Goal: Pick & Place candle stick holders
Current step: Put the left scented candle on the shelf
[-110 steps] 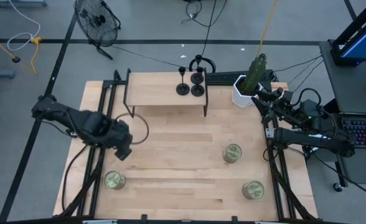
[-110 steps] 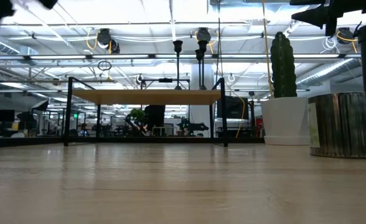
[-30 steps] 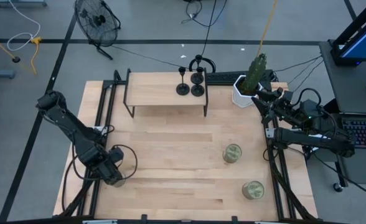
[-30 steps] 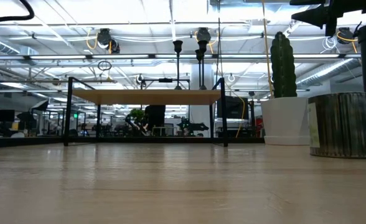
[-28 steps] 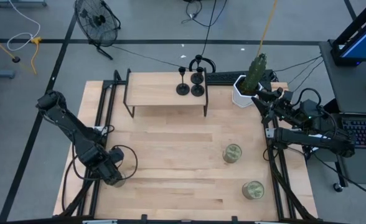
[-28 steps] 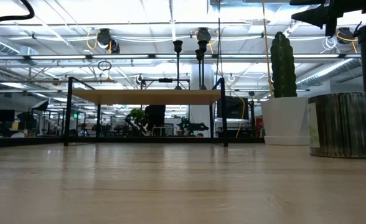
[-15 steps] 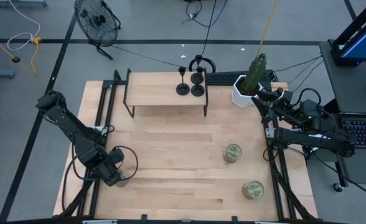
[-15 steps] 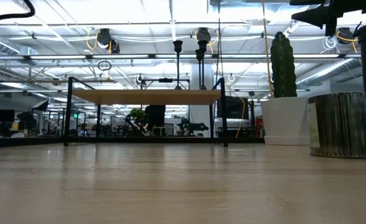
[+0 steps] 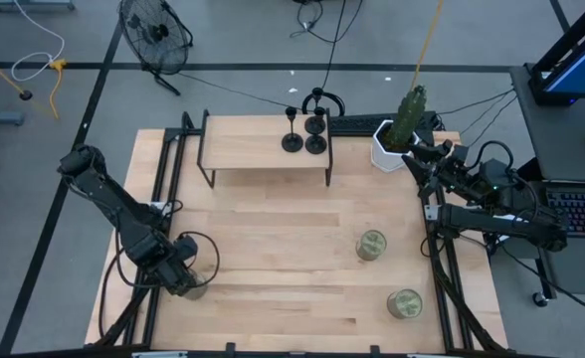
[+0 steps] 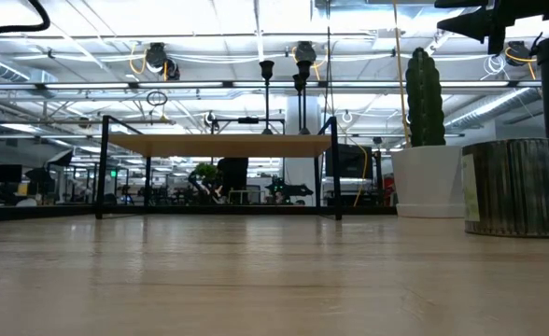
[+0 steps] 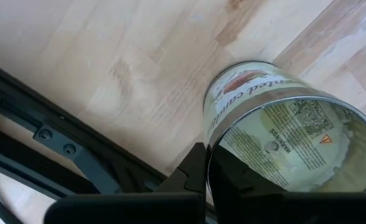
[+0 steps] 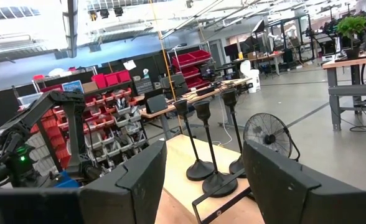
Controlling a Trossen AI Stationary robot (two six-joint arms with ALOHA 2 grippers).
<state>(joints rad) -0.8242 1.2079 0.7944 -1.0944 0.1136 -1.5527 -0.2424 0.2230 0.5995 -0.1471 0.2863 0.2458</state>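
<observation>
Three black candle stick holders [image 9: 305, 135] stand by their round bases on a small raised wooden table [image 9: 253, 151] at the far middle; they also show in the right wrist view [image 12: 211, 177] and the low view [image 10: 301, 65]. Far from them, at the table's near left, my left gripper [image 9: 185, 283] is shut on an open-topped tin can with a printed label [image 11: 282, 143]. At the table's far right edge my right gripper [image 12: 205, 149] is open, holds nothing and points at the holders from a distance. My left gripper pinches the can's wall at the rim [image 11: 209, 149], on the side nearest the wrist. One finger [image 11: 192, 174] is outside the can and the other [image 11: 233, 180] inside. The fingers come from above, pointing almost straight down. The can stands upright on the table.
Two more cans [image 9: 372, 245] [image 9: 404, 303] stand on the right half of the table. A cactus in a white pot [image 9: 392, 141] is at the far right, beside the raised table. Black rails [image 9: 163, 199] run along the left and right table edges.
</observation>
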